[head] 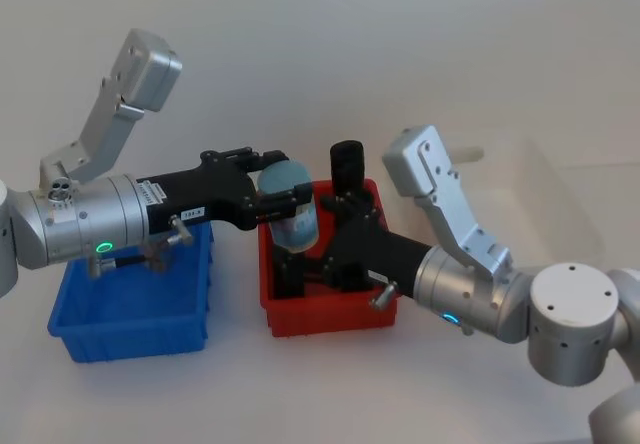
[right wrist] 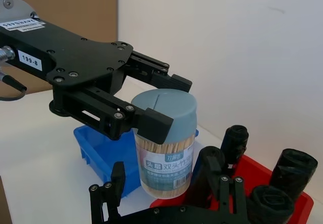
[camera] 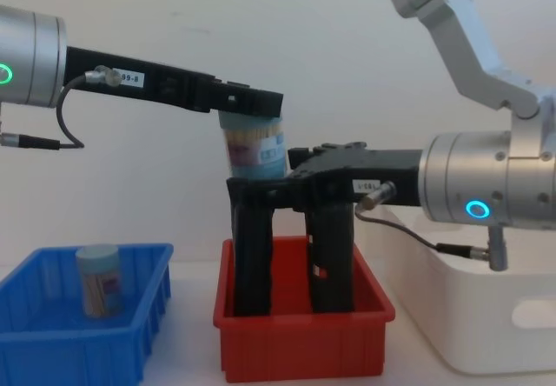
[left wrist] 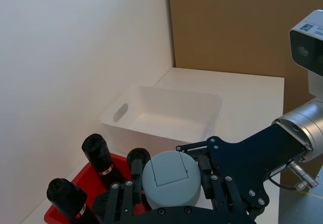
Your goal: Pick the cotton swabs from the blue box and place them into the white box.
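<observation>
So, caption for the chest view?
Left claw holds a cotton swab jar above the red bin; right claw reaches over it.

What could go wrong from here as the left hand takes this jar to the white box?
1. The left hand grips the cotton swab jar near its lid, above the red bin. A slip would likely drop it among the black containers.
2. The right hand and its arm reach over the red bin, between the jar and the white box. A low traverse could strike them.
</observation>
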`<state>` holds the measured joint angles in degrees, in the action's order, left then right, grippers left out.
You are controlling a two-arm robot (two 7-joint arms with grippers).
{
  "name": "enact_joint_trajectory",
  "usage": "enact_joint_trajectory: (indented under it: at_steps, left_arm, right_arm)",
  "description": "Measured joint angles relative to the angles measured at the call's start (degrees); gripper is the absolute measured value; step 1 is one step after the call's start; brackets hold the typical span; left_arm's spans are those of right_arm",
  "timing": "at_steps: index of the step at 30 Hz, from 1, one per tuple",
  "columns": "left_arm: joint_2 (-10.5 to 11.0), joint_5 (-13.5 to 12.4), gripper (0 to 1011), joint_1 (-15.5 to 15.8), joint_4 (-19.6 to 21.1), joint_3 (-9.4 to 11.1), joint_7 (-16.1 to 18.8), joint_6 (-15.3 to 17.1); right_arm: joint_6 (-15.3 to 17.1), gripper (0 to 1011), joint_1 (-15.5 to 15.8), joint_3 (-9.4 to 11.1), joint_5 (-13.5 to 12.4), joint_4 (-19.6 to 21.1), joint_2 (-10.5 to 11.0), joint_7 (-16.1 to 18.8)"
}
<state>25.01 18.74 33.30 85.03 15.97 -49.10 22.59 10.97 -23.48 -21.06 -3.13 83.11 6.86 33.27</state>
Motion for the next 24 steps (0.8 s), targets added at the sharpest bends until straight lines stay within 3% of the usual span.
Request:
enact_joint_trajectory:
  at_steps: [7, 18, 24]
  left_arm:
    - [0.0, 0.0, 670, 0.0, 0.0, 0.0, 0.0, 0.0]
    - [0.0, 0.0, 670, 0.0, 0.0, 0.0, 0.0, 0.0]
    - [0.0, 0.0, 671, 0.0, 0.0, 0.0, 0.1, 0.0]
  right_arm:
    - [-0.9, 980, -1.2, -0.6, 0.3, -2.0, -0.9, 0.5]
    - [-1.9, 668, -2.5, -1.1, 0.6, -3.9, -1.7, 0.4]
    - [-2.1, 646, -2.7, -1.3, 0.5, -4.2, -1.8, 0.0]
